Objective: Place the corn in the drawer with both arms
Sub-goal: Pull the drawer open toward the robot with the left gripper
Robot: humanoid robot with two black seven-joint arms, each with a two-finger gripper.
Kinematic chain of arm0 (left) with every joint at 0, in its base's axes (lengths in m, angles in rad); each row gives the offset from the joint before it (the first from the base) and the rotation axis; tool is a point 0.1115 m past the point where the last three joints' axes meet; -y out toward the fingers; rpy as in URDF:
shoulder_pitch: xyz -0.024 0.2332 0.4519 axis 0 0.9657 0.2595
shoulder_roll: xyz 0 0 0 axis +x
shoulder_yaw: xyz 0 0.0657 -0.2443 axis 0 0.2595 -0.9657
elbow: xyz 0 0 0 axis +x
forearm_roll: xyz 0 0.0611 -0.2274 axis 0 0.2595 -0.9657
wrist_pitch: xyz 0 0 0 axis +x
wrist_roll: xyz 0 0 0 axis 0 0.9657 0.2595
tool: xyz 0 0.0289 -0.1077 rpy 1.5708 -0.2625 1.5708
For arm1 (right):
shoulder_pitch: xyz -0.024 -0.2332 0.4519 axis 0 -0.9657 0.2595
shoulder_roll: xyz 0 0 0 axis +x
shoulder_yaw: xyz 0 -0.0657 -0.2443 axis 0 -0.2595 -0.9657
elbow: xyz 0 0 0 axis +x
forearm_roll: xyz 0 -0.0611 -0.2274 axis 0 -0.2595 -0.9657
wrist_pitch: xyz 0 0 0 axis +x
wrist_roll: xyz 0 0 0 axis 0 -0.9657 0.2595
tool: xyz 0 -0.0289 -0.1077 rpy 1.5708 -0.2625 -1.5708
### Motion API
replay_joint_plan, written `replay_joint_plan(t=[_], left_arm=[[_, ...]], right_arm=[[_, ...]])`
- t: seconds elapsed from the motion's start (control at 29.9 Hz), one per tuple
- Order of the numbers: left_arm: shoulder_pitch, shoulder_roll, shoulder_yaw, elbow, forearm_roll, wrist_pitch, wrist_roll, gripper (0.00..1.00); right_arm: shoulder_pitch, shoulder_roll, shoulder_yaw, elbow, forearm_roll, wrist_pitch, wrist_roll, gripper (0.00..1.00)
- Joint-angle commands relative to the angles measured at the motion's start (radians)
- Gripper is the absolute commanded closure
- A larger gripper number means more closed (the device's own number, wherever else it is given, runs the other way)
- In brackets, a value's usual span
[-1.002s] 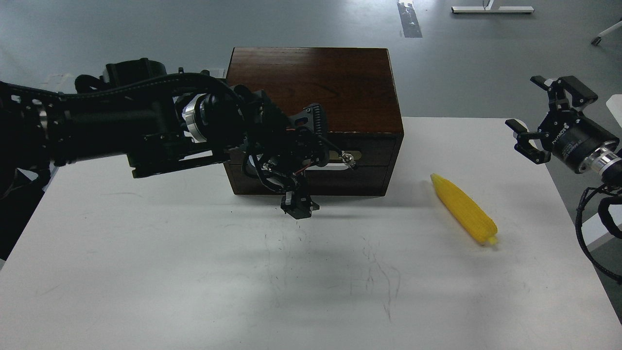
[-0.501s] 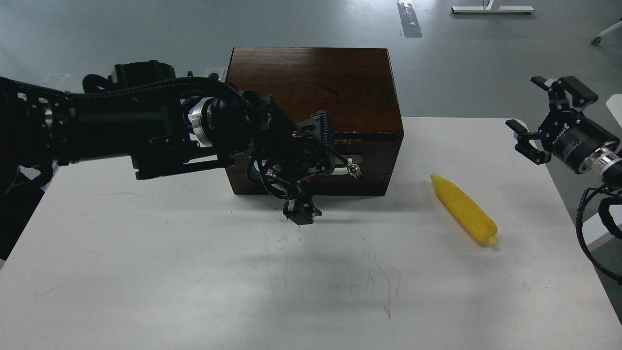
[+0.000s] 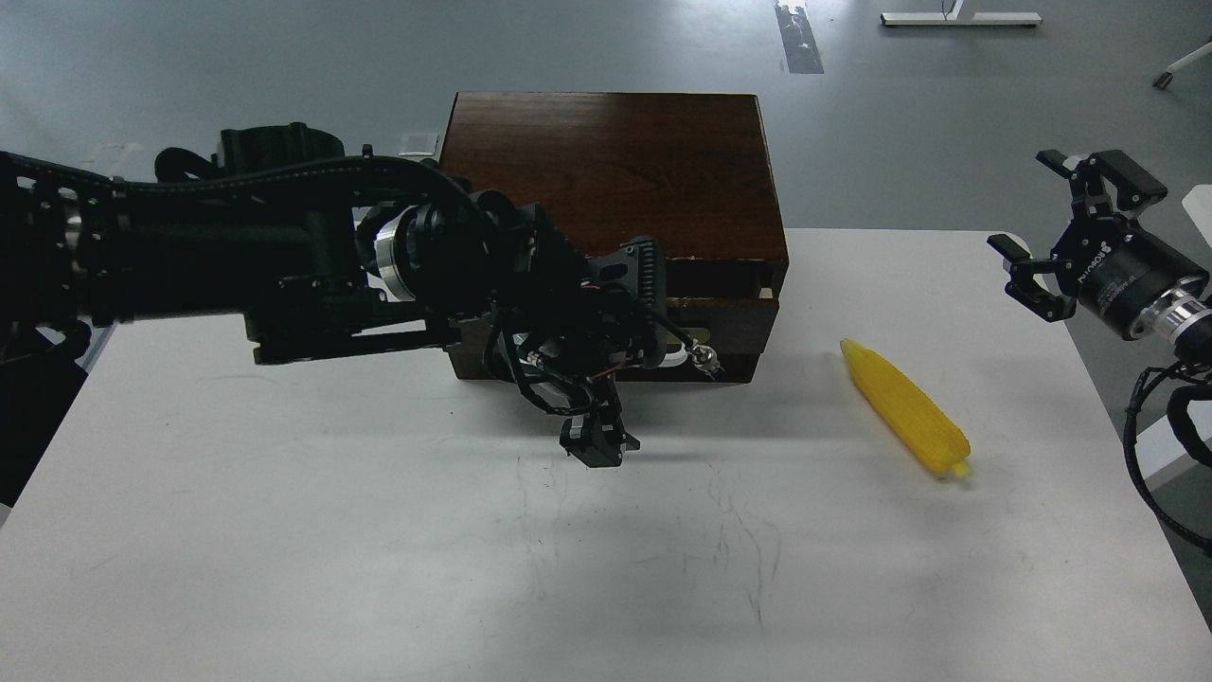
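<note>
The yellow corn [image 3: 904,407] lies on the white table [image 3: 379,530], to the right of the dark wooden box [image 3: 615,161]. The drawer [image 3: 734,317] in the box's front is pulled out a little, with a dark gap above its front edge. My left gripper [image 3: 620,355] is open at the drawer's white bar handle [image 3: 674,356]. The arm hides the left half of the drawer front. My right gripper [image 3: 1060,223] is open and empty, raised over the table's right edge, well above and right of the corn.
The box stands at the table's far middle. The table's right edge runs close under my right arm. Grey floor lies beyond, with a white stand base [image 3: 961,17] at the far top right.
My left gripper has moved toward me and slightly right with the handle, and the drawer front has slid out of the box. The corn and the right arm have not moved.
</note>
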Motion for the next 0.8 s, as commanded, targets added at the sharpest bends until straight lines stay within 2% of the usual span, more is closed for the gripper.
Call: replay_joint_plan(t=[0.0, 0.3, 0.53, 0.67, 0.77], left_arm=[[0.000, 0.023, -0.003, -0.051, -0.025, 0.000, 0.000, 0.02], [-0.020, 0.075, -0.004, -0.154, -0.053, 0.000, 0.000, 0.02], [-0.035, 0.080, -0.039, -0.149, -0.056, 0.000, 0.000, 0.02], [-0.040, 0.086, -0.123, -0.152, -0.078, 0.000, 0.000, 0.02], [-0.042, 0.121, -0.205, -0.155, -0.197, 0.000, 0.000, 0.02]], right_arm=[[-0.001, -0.001, 0.000, -0.004, 0.000, 0.000, 0.000, 0.00], [-0.001, -0.001, 0.000, -0.004, 0.000, 0.000, 0.000, 0.00], [-0.001, 0.000, 0.002, -0.003, 0.000, 0.000, 0.000, 0.00], [-0.001, -0.001, 0.002, -0.003, 0.000, 0.000, 0.000, 0.00], [0.001, -0.003, 0.002, -0.004, -0.001, 0.000, 0.000, 0.00]])
